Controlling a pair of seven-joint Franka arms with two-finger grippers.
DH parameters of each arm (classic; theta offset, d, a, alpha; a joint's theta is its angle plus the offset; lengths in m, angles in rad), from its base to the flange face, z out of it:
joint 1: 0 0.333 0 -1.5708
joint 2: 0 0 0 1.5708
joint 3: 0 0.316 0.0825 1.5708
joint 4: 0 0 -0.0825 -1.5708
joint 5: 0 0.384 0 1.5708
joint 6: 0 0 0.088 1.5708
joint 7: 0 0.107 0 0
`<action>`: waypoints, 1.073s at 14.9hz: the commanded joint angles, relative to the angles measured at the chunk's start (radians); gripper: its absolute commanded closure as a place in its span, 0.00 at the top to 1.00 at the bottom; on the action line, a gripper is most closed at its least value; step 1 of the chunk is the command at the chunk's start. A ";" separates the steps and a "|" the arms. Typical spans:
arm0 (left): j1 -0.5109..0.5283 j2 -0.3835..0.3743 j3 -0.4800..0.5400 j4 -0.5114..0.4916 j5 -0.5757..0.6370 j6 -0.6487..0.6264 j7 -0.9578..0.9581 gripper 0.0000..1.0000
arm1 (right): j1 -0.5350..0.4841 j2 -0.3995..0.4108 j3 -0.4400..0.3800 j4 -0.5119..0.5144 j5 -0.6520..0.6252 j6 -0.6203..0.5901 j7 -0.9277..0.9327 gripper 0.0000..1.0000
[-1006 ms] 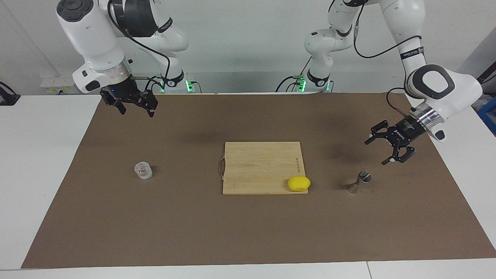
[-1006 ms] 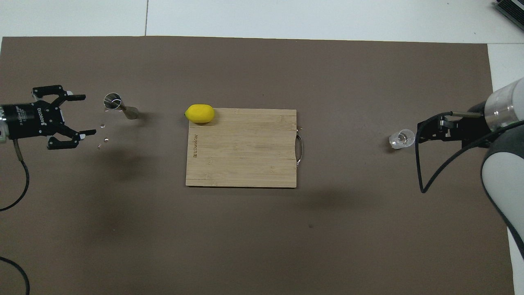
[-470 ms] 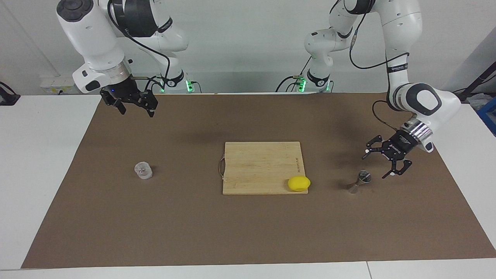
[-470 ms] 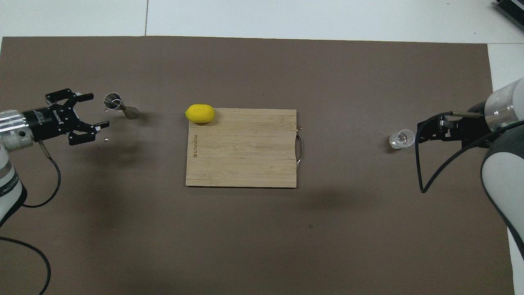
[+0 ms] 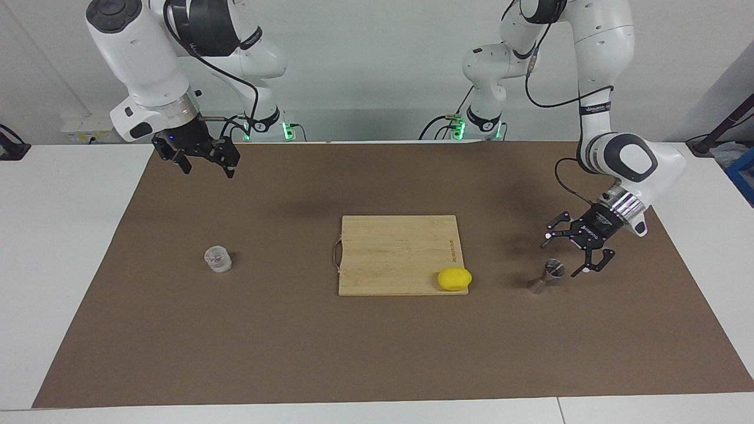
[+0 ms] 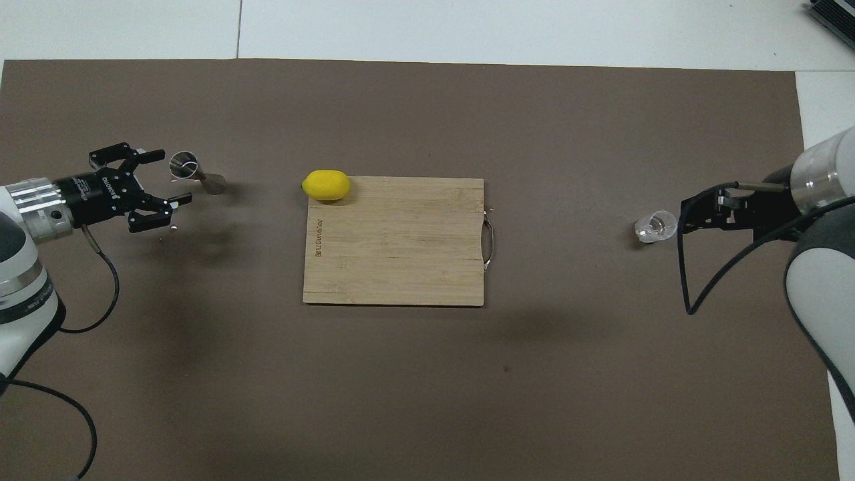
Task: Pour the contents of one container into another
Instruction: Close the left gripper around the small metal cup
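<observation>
Brown paper covered most of the table [image 5: 70, 247], and everything sat on it. The small steel jigger [image 5: 549, 275] stood upright toward the left arm's end of the table. The left gripper [image 5: 572, 253] hung low, just beside the jigger, with its fingers spread wide and nothing in them. It did not seem to touch the jigger. My guess was that it sat there to grab the jigger by its thin middle and keep it steady for pouring.

The little clear glass cup [image 5: 217, 258] stood well apart from the jigger, toward the right arm's end of the table. The right gripper [image 5: 201, 156] waited high in the air over the paper, spread wide too and holding nothing. From above, the right gripper [image 6: 701, 214] looked close to the cup [image 6: 654, 226], but the facing view showed it was up high and not touching.

A wooden cutting board [image 5: 389, 247] lay between the two containers, and a yellow lemon [image 5: 454, 278] rested on one corner of it. They were probably not needed for the pouring.

I could not tell if anything was in the cup. The jigger's round mouth [image 6: 182, 165] faced up, and I could not see anything inside it. No pouring had started.
</observation>
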 commanded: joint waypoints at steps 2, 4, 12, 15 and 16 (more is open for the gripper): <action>-0.035 0.002 0.007 -0.012 -0.085 0.059 -0.007 1.00 | -0.011 0.004 0.005 0.006 0.002 0.000 -0.002 1.00; -0.040 0.006 0.007 -0.012 -0.094 0.079 -0.007 1.00 | -0.011 0.004 0.005 0.006 0.002 0.000 -0.002 1.00; -0.052 0.006 0.007 -0.016 -0.116 0.085 -0.007 0.81 | -0.011 0.004 0.005 0.006 0.002 0.000 -0.002 1.00; -0.052 0.006 0.007 -0.019 -0.116 0.088 -0.007 0.68 | -0.011 0.004 0.005 0.006 0.002 0.000 -0.002 1.00; -0.052 0.005 0.007 -0.020 -0.116 0.090 -0.007 0.62 | -0.011 0.004 0.007 0.008 0.002 0.000 -0.002 1.00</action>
